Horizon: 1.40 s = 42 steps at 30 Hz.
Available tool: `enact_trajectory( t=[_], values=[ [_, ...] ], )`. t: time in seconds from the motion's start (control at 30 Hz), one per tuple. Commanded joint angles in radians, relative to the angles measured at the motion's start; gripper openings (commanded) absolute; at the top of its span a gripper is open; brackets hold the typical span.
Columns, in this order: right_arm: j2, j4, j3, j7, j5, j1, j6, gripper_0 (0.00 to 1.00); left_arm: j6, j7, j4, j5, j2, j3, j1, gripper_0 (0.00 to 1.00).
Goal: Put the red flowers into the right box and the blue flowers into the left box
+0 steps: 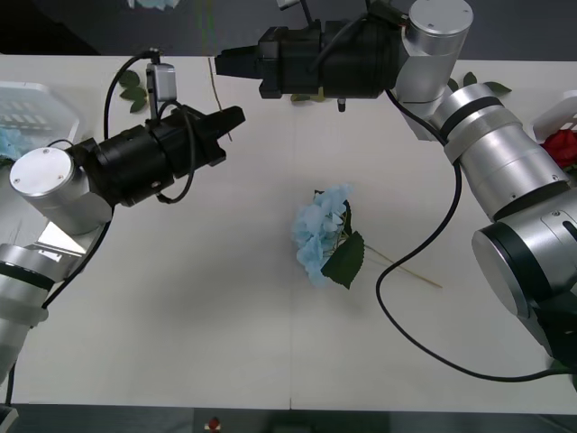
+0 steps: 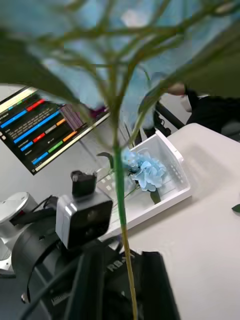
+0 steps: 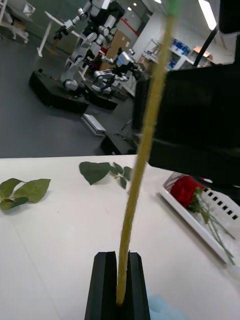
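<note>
A: Where is the flower in hand?

B: A blue flower's stem (image 1: 216,90) hangs above the bench's far edge. The left claw (image 3: 117,280) is pressed together, pinching its lower end. The right claw (image 1: 221,61) sits just above it; I cannot tell its hold.

A: So, a handover?

B: I judge so. The left box (image 1: 27,104) lies at the bench's left edge with one blue flower (image 2: 145,172) inside. Keep the pinch firm, swing slowly so the head doesn't whip, and release low over the box.

A: Anything remaining?

B: Another blue flower (image 1: 320,244) lies mid-bench.
</note>
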State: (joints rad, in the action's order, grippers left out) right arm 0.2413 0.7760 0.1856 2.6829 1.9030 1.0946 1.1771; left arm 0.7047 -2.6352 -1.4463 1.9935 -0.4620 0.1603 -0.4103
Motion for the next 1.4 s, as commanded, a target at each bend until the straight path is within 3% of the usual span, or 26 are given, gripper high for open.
enact_trajectory(
  t=[0.03, 0.4, 0.5, 0.67, 0.8, 1.0, 1.2, 1.4],
  values=[
    [-0.002, 0.023, 0.031, 0.022, 0.004, 0.013, -0.027, 0.70, 0.118, 0.118, -0.022, 0.031, -0.093, -0.093, -0.007, 0.00],
    [0.069, 0.025, 0.083, 0.022, 0.028, 0.022, 0.009, 0.78, 0.368, 0.291, -0.022, 0.033, -0.304, -0.341, 0.114, 0.00],
    [0.128, 0.032, 0.167, 0.022, 0.082, 0.036, 0.019, 0.78, 0.357, 0.296, -0.022, 0.022, -0.377, -0.429, 0.188, 0.00],
    [0.285, 0.091, 0.400, 0.022, 0.146, 0.067, 0.021, 0.77, 0.337, 0.293, -0.016, -0.196, -0.454, -0.650, 0.326, 0.00],
    [0.415, 0.175, 0.586, 0.022, 0.151, 0.088, -0.017, 0.78, 0.323, 0.287, 0.058, -0.343, -0.460, -0.739, 0.343, 0.00],
    [0.564, 0.312, 0.718, 0.022, 0.045, 0.097, -0.074, 0.78, 0.157, 0.271, 0.132, -0.479, -0.497, -0.697, 0.366, 0.00],
    [0.678, 0.465, 0.788, -0.132, -0.128, 0.094, -0.068, 0.78, -0.045, 0.276, 0.190, -0.522, -0.500, -0.588, 0.381, 0.00],
    [0.757, 0.611, 0.838, -0.288, -0.269, 0.051, -0.065, 0.78, -0.145, 0.268, 0.233, -0.524, -0.500, -0.513, 0.373, 0.00]
  ],
)
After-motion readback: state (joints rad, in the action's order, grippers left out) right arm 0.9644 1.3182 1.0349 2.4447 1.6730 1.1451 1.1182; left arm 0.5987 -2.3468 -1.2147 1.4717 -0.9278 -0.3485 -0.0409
